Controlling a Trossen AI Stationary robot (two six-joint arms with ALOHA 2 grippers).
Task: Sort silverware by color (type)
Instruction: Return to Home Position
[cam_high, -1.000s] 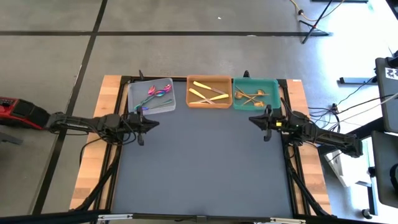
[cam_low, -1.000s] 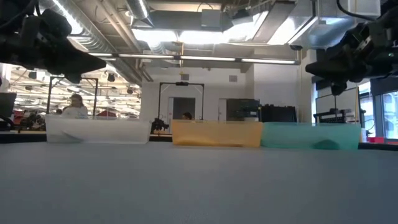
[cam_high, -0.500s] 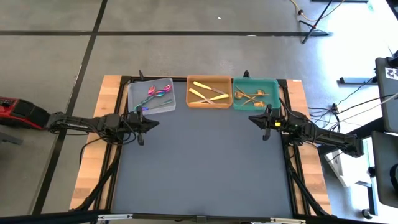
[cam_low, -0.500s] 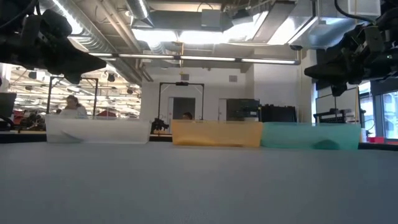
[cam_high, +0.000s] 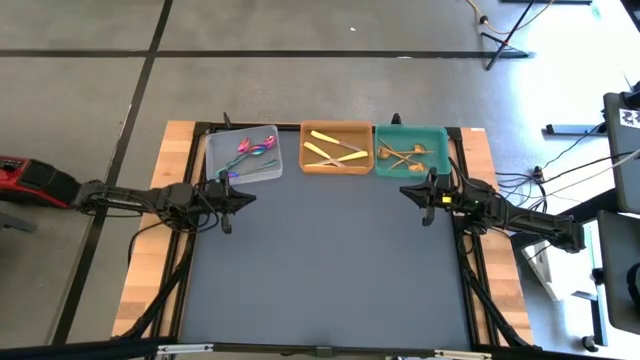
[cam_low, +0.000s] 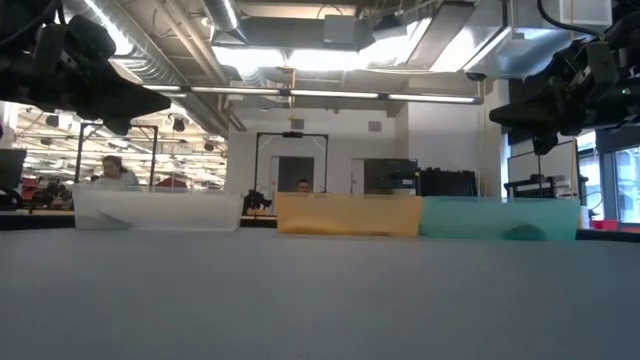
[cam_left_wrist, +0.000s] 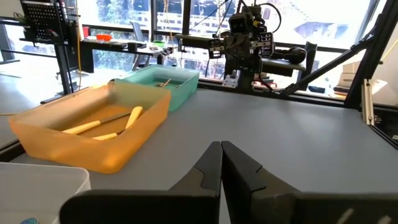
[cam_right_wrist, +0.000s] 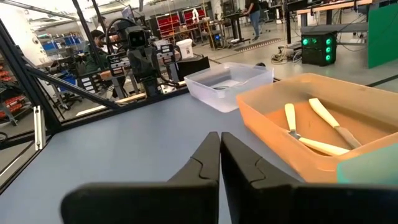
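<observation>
The silverware lies in three trays along the table's far edge. Iridescent purple-teal pieces (cam_high: 254, 148) sit in the clear tray (cam_high: 216, 160), knives with pale yellow handles in the orange tray (cam_high: 338, 168), and copper-gold spoons (cam_high: 402, 154) in the teal tray (cam_high: 440, 150). My left gripper (cam_high: 249, 196) hangs shut above the mat, just near of the clear tray. My right gripper (cam_high: 406, 190) hangs shut near the teal tray's near edge. Both hold nothing. In the wrist views each pair of fingers, left (cam_left_wrist: 221, 163) and right (cam_right_wrist: 219, 155), meets tip to tip.
The grey mat (cam_high: 330, 260) spreads bare from the trays to the table's near edge. Wooden strips (cam_high: 150, 260) and black frame rails (cam_high: 478, 285) border it left and right. People sit in the room beyond (cam_low: 118, 172).
</observation>
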